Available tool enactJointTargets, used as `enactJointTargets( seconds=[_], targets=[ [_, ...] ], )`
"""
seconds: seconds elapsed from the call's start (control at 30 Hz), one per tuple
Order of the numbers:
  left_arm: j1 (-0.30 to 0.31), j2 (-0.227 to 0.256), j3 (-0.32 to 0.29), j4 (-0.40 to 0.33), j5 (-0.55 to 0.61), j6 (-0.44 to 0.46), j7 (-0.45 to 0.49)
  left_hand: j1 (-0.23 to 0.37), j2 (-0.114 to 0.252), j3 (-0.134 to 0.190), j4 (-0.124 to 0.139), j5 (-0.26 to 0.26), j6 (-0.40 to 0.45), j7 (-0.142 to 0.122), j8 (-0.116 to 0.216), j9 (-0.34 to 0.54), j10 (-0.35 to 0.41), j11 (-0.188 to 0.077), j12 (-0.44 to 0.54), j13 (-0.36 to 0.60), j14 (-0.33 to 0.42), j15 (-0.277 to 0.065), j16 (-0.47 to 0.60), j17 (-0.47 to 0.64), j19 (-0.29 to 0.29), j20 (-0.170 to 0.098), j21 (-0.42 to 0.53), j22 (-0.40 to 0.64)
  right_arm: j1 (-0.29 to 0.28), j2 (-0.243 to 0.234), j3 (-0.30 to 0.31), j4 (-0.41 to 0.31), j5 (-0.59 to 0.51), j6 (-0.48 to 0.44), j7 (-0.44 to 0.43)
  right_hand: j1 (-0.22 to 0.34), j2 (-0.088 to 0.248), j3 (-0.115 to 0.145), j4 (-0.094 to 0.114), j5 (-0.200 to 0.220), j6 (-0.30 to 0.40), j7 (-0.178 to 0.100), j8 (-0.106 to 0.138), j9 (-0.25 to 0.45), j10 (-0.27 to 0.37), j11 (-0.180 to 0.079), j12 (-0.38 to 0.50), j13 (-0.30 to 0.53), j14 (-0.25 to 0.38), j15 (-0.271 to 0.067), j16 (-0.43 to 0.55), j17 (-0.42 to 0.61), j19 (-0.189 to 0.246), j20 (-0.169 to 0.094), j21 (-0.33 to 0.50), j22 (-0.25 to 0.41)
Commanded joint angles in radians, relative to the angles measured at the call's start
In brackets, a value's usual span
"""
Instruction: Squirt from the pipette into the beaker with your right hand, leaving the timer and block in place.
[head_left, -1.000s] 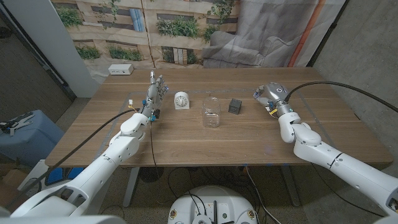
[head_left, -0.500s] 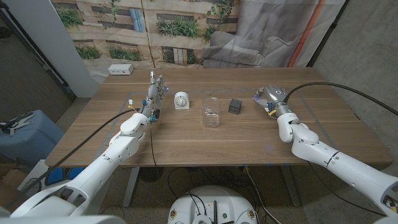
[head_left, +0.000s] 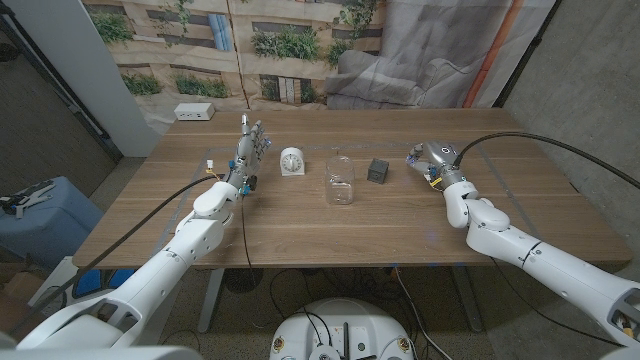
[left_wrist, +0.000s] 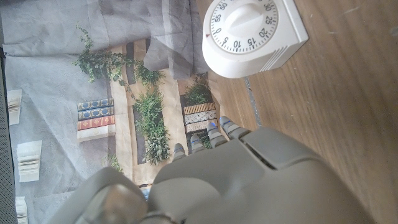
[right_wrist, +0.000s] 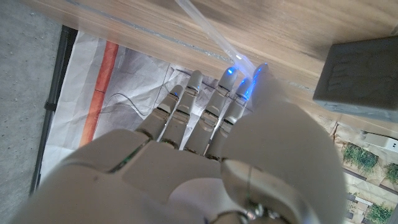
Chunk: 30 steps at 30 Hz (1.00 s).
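Observation:
A clear beaker (head_left: 340, 179) stands mid-table, with a white dial timer (head_left: 291, 160) to its left and a dark grey block (head_left: 378, 170) to its right. The timer (left_wrist: 252, 34) and the block (right_wrist: 367, 78) also show in the wrist views. A clear pipette (right_wrist: 204, 26) is held in my right hand's fingertips (right_wrist: 231, 78). My right hand (head_left: 431, 158) is just right of the block with its thumb and fingertips pinched together on the pipette (head_left: 410, 154). My left hand (head_left: 250, 147) stands upright left of the timer, fingers up and holding nothing.
A white box (head_left: 194, 112) sits at the table's far left corner. A thin cable (head_left: 236, 70) hangs down over the back of the table (head_left: 300, 225). Bare wood stretches in front of the beaker to the near edge.
My right hand has crept slightly left, towards the block. The left hand, timer, beaker and block have not moved.

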<state>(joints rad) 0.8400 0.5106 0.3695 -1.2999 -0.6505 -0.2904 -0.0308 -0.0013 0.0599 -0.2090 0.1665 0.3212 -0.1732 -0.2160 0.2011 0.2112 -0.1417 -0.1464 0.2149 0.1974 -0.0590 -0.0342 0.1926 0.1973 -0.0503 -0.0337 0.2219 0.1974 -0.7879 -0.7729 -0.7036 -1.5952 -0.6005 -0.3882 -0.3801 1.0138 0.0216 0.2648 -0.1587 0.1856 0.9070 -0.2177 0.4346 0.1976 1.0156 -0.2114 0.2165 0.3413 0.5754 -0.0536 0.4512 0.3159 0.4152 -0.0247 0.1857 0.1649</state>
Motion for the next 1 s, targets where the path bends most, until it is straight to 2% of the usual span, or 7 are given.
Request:
enactJointTargets(
  seconds=[0.03,0.33,0.4,0.73,1.0],
  targets=[
    [0.000,0.000,0.000,0.000,0.000,0.000,0.000,-0.001,0.045,-0.006,-0.002,0.006,-0.004,-0.006,0.006,0.002,-0.002,-0.004,0.005,0.005,-0.009,-0.116,0.006,0.002,-0.005,-0.091,0.005,0.002,0.019,-0.001,-0.019,-0.005,0.004,-0.020,0.034,-0.011,-0.002,-0.001,0.006,0.000,-0.009,-0.002,-0.005,0.003,-0.019,-0.001,-0.009,0.003,-0.015,-0.143,-0.005,0.000,-0.001,0.014,0.002,0.003],
    [0.000,0.000,0.000,0.000,0.000,0.000,0.000,-0.001,0.045,-0.006,-0.002,0.006,-0.004,-0.006,0.006,0.002,-0.003,-0.004,0.004,0.005,-0.009,-0.116,0.006,0.002,-0.004,-0.092,0.006,0.002,0.030,0.004,-0.026,-0.009,0.008,-0.042,0.061,-0.030,-0.012,-0.010,0.011,-0.003,-0.042,0.001,-0.021,0.003,-0.054,-0.001,-0.015,0.006,-0.037,-0.135,-0.012,0.004,-0.008,0.025,0.001,0.003],
    [0.000,0.000,0.000,0.000,0.000,0.000,0.000,-0.001,0.045,-0.006,-0.002,0.006,-0.004,-0.006,0.006,0.002,-0.004,-0.003,0.004,0.005,-0.009,-0.116,0.006,0.002,-0.005,-0.092,0.005,0.002,0.030,0.002,-0.025,-0.015,0.014,-0.045,0.071,-0.044,-0.015,-0.015,0.014,-0.004,-0.078,0.000,-0.039,0.002,-0.089,-0.001,-0.021,0.009,-0.056,-0.133,-0.018,0.008,-0.016,0.031,0.000,0.004],
    [0.000,0.000,0.000,0.000,0.000,0.000,0.000,-0.001,0.045,-0.006,-0.002,0.006,-0.004,-0.006,0.006,0.002,-0.003,-0.004,0.005,0.006,-0.009,-0.116,0.006,0.002,-0.005,-0.091,0.006,0.002,0.025,-0.023,-0.016,-0.050,0.043,-0.034,0.113,-0.101,-0.042,-0.038,0.020,-0.008,-0.165,0.014,-0.081,0.003,-0.193,0.000,-0.026,0.009,-0.125,-0.124,-0.042,0.018,-0.044,0.060,-0.001,0.004],
    [0.000,0.000,0.000,0.000,0.000,0.000,0.000,-0.001,0.045,-0.006,-0.002,0.006,-0.003,-0.006,0.006,0.002,-0.003,-0.004,0.005,0.006,-0.009,-0.116,0.006,0.002,-0.005,-0.092,0.006,0.002,0.022,-0.048,-0.011,-0.088,0.056,-0.034,0.168,-0.138,-0.051,-0.047,0.022,-0.005,-0.267,0.024,-0.126,0.004,-0.292,0.022,-0.034,0.001,-0.184,-0.091,-0.066,0.021,-0.083,0.080,-0.004,0.004]
  ],
)
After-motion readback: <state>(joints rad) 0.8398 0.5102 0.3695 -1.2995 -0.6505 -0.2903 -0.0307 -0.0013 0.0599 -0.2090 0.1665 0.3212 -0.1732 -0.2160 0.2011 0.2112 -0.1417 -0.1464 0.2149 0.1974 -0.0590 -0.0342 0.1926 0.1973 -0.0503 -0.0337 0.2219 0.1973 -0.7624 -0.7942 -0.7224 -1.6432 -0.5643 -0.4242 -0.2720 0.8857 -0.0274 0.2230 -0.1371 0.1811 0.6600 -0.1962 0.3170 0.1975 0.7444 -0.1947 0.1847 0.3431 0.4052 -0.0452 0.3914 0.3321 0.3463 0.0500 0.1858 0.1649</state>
